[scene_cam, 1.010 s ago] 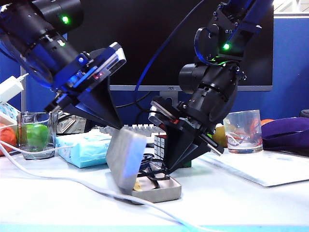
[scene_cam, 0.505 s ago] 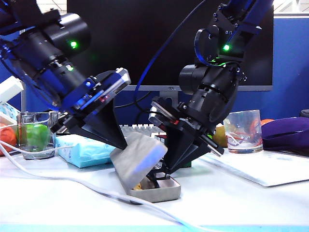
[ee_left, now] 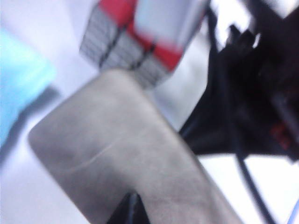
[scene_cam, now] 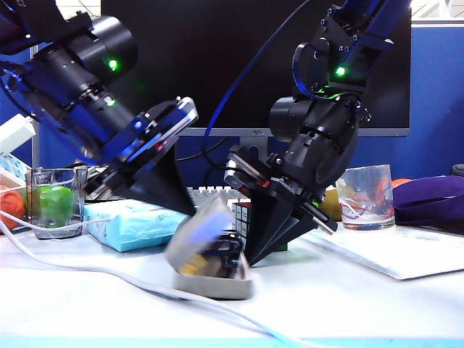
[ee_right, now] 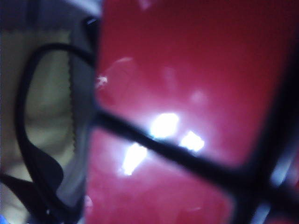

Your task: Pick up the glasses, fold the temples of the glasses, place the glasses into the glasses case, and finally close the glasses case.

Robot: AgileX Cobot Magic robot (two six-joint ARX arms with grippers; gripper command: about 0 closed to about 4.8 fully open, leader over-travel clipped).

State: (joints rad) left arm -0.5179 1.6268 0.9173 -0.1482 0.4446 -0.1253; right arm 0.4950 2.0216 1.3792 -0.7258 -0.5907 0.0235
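the glasses case is grey suede with a yellowish lining, and the glasses in it have thin black frames. at its 1 o'clock the rubik's cube shows red and white tiles on a black grid. the tissue pack at 10 o'clock is light blue. both the left gripper and right gripper are black. the desk is white.

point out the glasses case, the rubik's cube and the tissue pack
glasses case [scene_cam: 197,233]: exterior view, grey lid.
Rubik's cube [scene_cam: 241,217]: exterior view, visible side face.
tissue pack [scene_cam: 125,221]: exterior view, light blue front.
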